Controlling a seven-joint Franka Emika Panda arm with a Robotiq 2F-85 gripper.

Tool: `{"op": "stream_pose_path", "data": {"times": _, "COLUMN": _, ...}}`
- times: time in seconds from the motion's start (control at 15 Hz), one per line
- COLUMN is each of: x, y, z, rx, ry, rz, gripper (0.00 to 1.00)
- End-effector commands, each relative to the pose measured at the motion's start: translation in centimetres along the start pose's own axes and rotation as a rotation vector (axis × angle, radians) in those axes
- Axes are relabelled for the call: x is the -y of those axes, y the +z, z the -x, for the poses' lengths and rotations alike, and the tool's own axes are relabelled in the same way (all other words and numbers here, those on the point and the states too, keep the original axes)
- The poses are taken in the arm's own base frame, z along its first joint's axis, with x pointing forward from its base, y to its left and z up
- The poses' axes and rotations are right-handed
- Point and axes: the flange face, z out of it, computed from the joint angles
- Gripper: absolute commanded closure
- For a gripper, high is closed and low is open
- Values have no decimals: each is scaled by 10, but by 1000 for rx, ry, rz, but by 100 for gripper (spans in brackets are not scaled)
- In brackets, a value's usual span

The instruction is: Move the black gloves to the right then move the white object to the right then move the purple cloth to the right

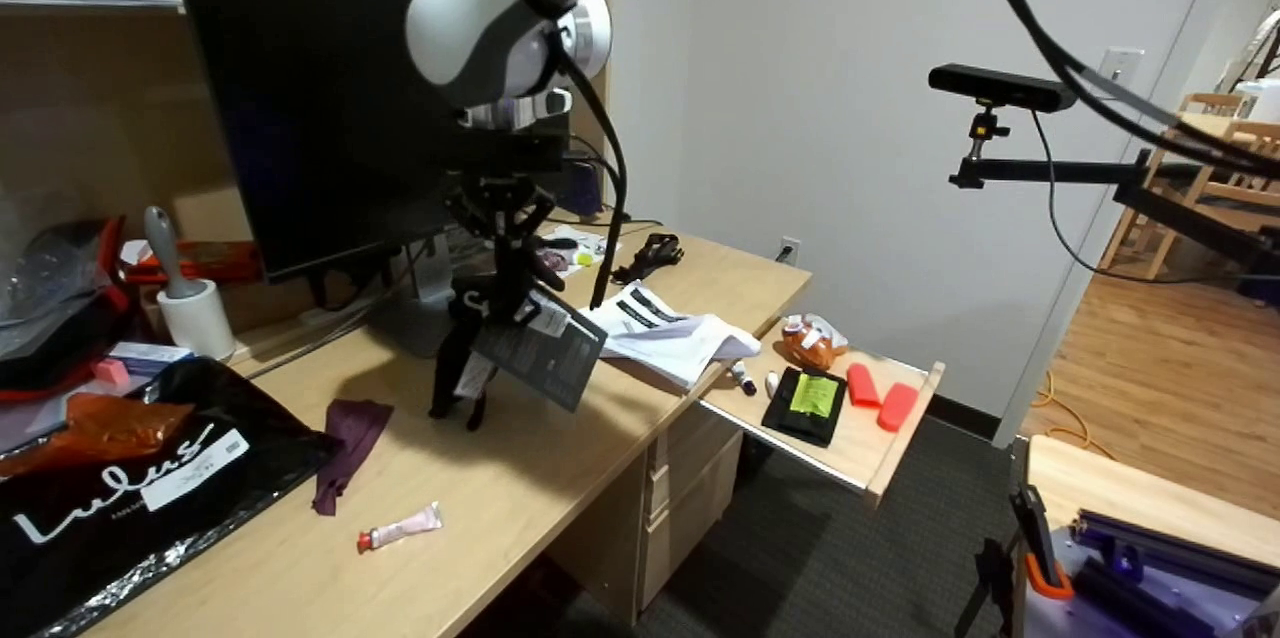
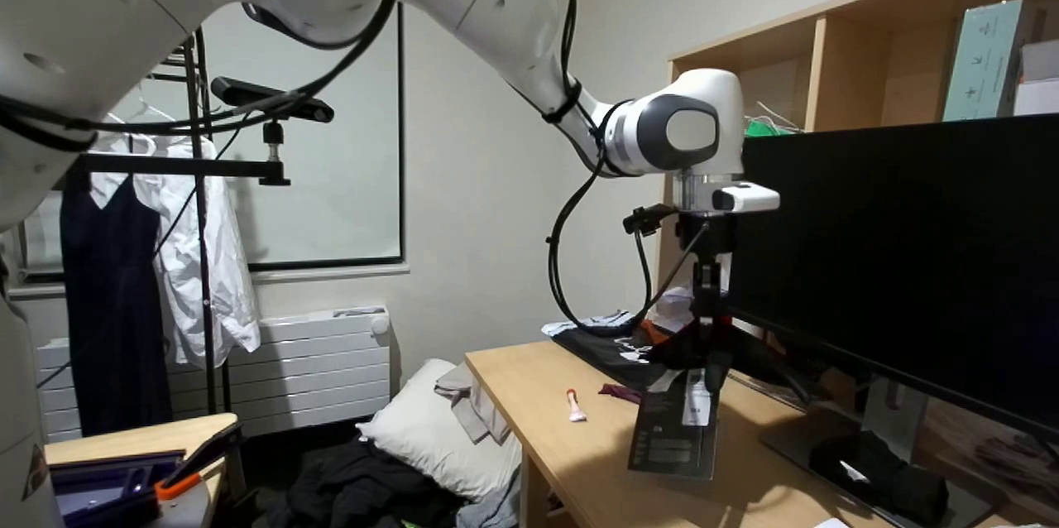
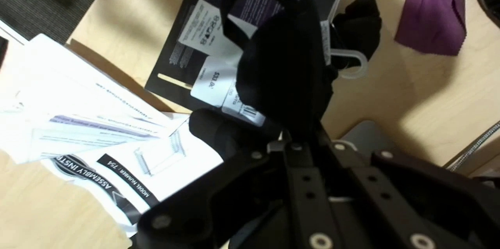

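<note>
My gripper (image 1: 508,236) is shut on the black gloves (image 1: 458,343). The gloves hang from the jaws over the desk with a dark grey card and white tags attached. I cannot tell whether their lowest fingers touch the desk. In the wrist view the gloves (image 3: 287,73) hang from the fingertips (image 3: 302,141) and hide part of the card. The white object (image 1: 405,526), a small pinkish-white tube with a red cap, lies near the desk's front edge; it also shows in an exterior view (image 2: 575,405). The purple cloth (image 1: 350,448) lies crumpled behind it and shows in the wrist view (image 3: 433,15).
A black bag with white lettering (image 1: 110,458) lies beside the purple cloth. A large monitor (image 1: 320,118) stands close behind the gripper. White papers (image 1: 665,333) lie on the other side of the gloves. Past them an open drawer (image 1: 905,433) holds several small items.
</note>
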Motion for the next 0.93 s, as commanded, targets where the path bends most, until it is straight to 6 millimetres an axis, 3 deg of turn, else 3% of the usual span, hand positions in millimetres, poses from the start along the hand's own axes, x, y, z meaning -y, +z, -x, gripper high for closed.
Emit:
{"op": "stream_pose_path", "data": {"times": 0.0, "x": -35, "y": -42, "z": -1, "rx": -21, "ry": 33, "rz": -34, "gripper": 92}}
{"op": "stream_pose_path", "data": {"times": 0.4, "x": -65, "y": -95, "z": -4, "rx": -48, "ry": 86, "rz": -65, "gripper": 92}}
{"op": "stream_pose_path", "data": {"times": 0.6, "x": -92, "y": -102, "z": -14, "rx": -24, "ry": 151, "rz": -49, "gripper": 93}}
{"op": "stream_pose_path", "data": {"times": 0.87, "x": -142, "y": -95, "z": -33, "rx": 29, "ry": 251, "rz": -12, "gripper": 92}}
